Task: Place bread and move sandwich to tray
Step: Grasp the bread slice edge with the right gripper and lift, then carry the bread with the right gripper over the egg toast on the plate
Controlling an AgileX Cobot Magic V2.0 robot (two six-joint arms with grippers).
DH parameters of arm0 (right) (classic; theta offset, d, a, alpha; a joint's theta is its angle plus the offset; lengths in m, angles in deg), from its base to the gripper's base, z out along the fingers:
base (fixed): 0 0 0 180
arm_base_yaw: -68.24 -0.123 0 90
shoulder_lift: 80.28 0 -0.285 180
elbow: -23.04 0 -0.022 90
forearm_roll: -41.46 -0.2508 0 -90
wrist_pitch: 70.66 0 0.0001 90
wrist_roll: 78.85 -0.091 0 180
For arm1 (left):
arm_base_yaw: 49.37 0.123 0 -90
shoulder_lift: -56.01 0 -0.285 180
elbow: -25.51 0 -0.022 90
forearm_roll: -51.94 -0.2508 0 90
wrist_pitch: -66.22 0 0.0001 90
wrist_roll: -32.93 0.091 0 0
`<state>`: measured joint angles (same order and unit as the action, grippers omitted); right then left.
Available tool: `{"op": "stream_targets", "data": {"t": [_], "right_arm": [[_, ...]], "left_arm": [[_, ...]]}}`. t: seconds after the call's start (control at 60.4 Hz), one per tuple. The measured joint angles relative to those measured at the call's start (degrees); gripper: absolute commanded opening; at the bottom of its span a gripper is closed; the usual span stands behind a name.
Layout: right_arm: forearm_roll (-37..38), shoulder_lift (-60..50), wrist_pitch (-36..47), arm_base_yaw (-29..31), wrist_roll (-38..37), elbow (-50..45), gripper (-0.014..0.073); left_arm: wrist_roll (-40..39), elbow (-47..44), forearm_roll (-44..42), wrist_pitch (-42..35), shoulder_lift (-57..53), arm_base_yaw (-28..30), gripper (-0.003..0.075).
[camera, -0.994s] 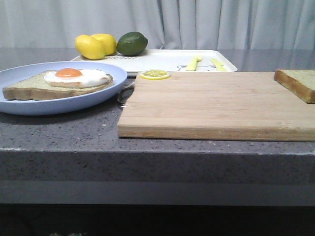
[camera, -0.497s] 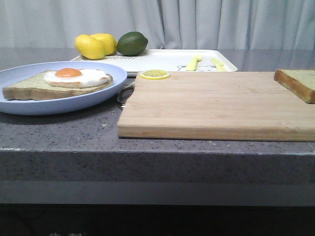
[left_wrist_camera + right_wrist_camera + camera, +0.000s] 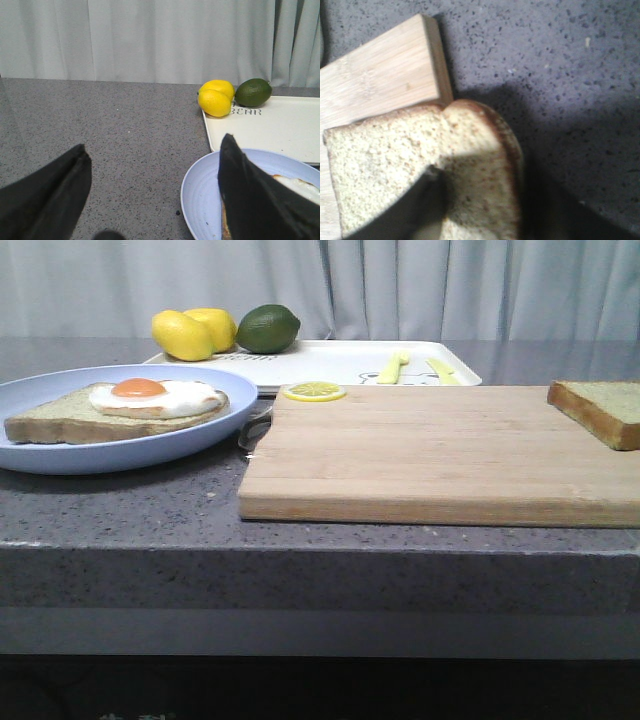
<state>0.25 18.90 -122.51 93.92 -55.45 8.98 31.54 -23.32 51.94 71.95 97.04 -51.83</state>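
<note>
The bread (image 3: 597, 410) is at the right end of the wooden cutting board (image 3: 430, 450), partly cut off by the view's edge. In the right wrist view the bread (image 3: 395, 150) fills the middle, overhanging the board's corner (image 3: 375, 85). My right gripper (image 3: 480, 180) is shut on the bread, with one finger on its top face and the other at its crust side. The sandwich (image 3: 120, 410), toast with a fried egg, lies on the pale-blue plate (image 3: 40, 390) at the left. My left gripper (image 3: 154, 142) is open and empty over the counter, one finger over the plate (image 3: 200, 185). The white tray (image 3: 340, 360) is behind.
Two lemons (image 3: 192, 332) and a dark green fruit (image 3: 268, 328) sit at the tray's far left corner. Yellow cutlery (image 3: 394, 367) lies on the tray. A lemon slice (image 3: 314, 391) rests at the board's back left corner. Curtains hang behind.
The bread has shifted a little to the left along the board. The plate, sandwich and tray have not moved.
</note>
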Motion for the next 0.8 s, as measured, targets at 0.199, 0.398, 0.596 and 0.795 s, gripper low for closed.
{"op": "stream_targets", "data": {"t": [0.199, 0.398, 0.596, 0.795], "right_arm": [[-0.69, -3.18, -0.05, 0.00, 0.15, 0.00, -0.0059], [-1.40, -9.31, -1.72, 0.00, 0.15, 2.35, -0.0059], [-9.93, -14.02, -4.91, 0.00, 0.27, 6.60, -0.0059], [-21.79, -14.99, -4.47, -7.86, 1.73, 7.47, -0.0059]], "left_arm": [[0.00, 0.00, 0.00, 0.00, 0.00, 0.00, 0.0511], [0.00, 0.00, 0.00, 0.00, 0.00, 0.00, 0.0511], [0.00, 0.00, 0.00, 0.00, 0.00, 0.00, 0.0511], [0.00, 0.00, 0.00, 0.00, 0.00, 0.00, 0.0511]]}}
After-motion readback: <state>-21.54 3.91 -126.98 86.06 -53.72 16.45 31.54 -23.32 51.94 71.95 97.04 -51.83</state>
